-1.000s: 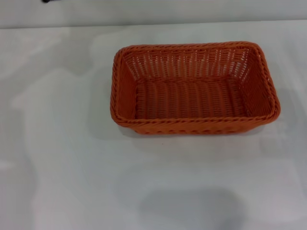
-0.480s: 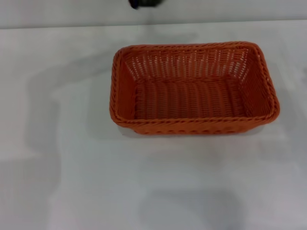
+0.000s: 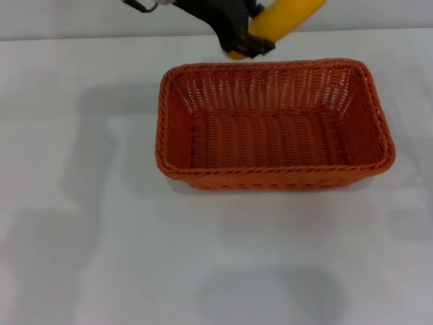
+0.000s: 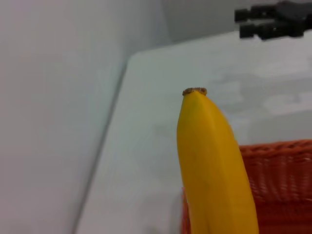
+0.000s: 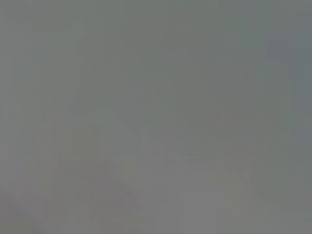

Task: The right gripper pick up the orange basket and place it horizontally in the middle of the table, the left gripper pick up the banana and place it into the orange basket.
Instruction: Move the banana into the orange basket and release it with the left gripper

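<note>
I see the worktop (image 3: 81,237) carrying the basket (image 3: 270,179), long side parallel to the near edge, roughly central and a little toward the right edge, so the first step reads as done. The basket holds nothing. Above its far rim, near the worktop's far edge, my left pincer (image 3: 243,39) is pinching the banana (image 3: 281,17), carried high to clear the rim. The right pincer is visible only in the left wrist view.

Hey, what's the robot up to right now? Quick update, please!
Left gripper shut on banana, above far rim of orange basket. Basket empty, lying lengthwise mid-table. Right gripper out of head view. Nothing in the way.
</note>
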### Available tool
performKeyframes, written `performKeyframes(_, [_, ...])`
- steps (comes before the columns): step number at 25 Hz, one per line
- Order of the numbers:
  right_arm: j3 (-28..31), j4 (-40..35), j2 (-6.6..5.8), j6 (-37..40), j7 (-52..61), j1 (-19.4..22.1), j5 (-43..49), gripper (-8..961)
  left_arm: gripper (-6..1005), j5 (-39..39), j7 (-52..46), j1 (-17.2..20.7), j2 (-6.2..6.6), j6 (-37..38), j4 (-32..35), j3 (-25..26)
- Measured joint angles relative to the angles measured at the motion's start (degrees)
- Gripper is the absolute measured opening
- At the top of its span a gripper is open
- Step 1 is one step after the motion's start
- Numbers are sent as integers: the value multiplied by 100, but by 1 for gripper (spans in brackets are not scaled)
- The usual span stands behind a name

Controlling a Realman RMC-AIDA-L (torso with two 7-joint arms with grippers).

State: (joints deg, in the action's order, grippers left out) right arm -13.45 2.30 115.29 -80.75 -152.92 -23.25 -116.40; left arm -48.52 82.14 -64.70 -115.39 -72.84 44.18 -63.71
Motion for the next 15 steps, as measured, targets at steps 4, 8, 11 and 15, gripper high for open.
performKeyframes(4, [0, -55, 1, 8, 0, 7, 3, 857, 536, 446, -442, -218, -103, -435, 9, 0])
performKeyframes(8, [4, -76, 2, 6, 0, 46, 5, 857, 537, 535, -708, -265, -192, -595, 27, -3])
performKeyframes(11, [21, -83, 2, 5, 0, 77, 2, 857, 538, 632, -823, -279, -238, -598, 43, -24])
performKeyframes(15, [26, -86, 2, 5, 0, 99, -7, 857, 540, 772, -942, -304, -257, -651, 51, -194])
